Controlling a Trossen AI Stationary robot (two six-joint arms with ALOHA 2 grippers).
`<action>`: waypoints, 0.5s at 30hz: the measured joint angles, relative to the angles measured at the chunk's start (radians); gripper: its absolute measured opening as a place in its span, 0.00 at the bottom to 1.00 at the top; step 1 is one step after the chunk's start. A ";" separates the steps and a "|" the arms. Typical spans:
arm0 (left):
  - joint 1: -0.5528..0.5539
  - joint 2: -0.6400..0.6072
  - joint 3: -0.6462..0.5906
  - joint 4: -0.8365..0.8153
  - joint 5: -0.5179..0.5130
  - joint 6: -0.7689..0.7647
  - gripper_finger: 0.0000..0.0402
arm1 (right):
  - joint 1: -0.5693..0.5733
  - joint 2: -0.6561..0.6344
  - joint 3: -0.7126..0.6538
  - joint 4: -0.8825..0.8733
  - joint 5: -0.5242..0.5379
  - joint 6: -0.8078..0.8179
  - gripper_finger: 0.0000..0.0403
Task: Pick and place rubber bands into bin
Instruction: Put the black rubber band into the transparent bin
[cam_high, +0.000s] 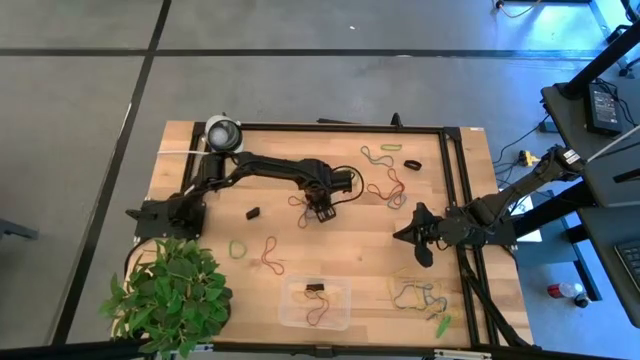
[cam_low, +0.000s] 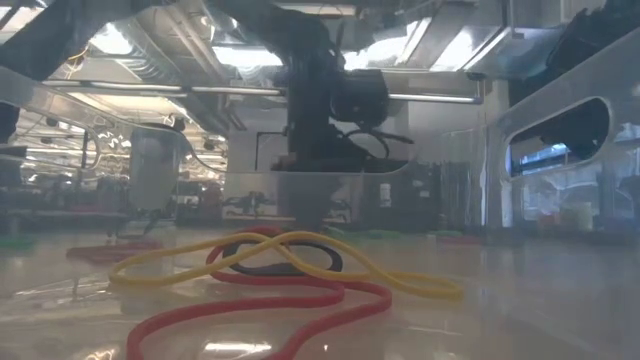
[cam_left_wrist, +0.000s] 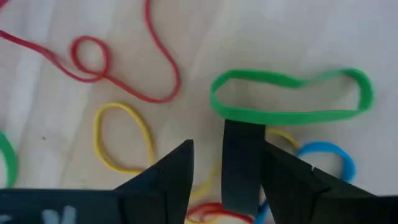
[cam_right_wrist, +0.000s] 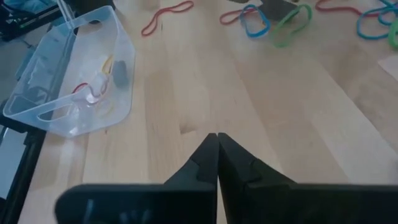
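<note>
The counter is pale wood planks framed by a black rail, standing on a grey floor crossed by dark lines. The clear bin sits near the counter's front edge and serves as the landmark; a few rubber bands and a small dark piece lie inside it. A leafy green plant stands to the bin's left at the counter's corner. A round white-and-grey object sits at the far left corner, well beyond the bin.

Loose bands lie scattered: a red and green pair just left of the bin, a yellow, blue and green tangle to its right, more red and green ones farther back toward the rear rail. Bare wood lies open between the bin and those rear bands.

The left gripper hovers behind the bin at mid-counter, jaws partly open and closing around a black piece beside a green band. The right gripper waits to the bin's right rear, jaws clenched on nothing.

Beyond the counter's right side stand dark equipment stands and cables.
</note>
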 joint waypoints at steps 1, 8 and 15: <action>0.004 0.000 0.000 -0.001 -0.003 0.003 0.40 | 0.000 0.000 0.000 0.001 0.000 0.000 0.01; 0.024 -0.001 0.000 0.002 -0.005 0.070 0.08 | 0.000 0.000 0.000 0.012 0.036 0.000 0.01; 0.020 -0.016 0.020 -0.064 0.022 0.063 0.01 | 0.000 0.000 0.000 0.015 0.037 0.000 0.01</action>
